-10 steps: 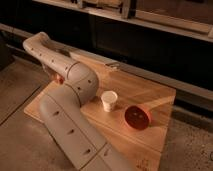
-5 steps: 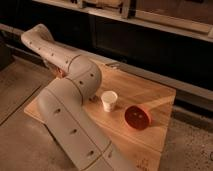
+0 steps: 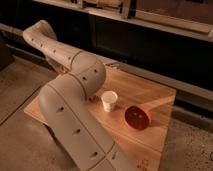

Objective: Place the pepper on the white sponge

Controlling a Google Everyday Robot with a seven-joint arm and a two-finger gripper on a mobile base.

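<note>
The pincer is out of sight, hidden behind the robot's thick beige arm (image 3: 75, 125) somewhere past its far bend at the upper left, over the left end of the bench. Its two fingers are pressed together, though whether they clamp anything cannot be told. Over the last second the arm has swung to the right and upward, its rounded elbow now covering more of the left half of the bench. The pepper is nowhere in view, either carried behind the arm or lying under it, so the placing is probably still under way. A small pale flat shape at the far edge of the bench, just right of the elbow, may be the white sponge (image 3: 113, 65), and it lies bare. A white paper cup (image 3: 109, 100) stands upright near the middle, and a red bowl (image 3: 137, 118) sits near it to the right; neither has moved. The bench (image 3: 150, 95) is light wood under warm, dim light. Around it is a grey speckled floor (image 3: 20, 130), and behind it a dark wall beneath a pale ledge (image 3: 165, 22).
</note>
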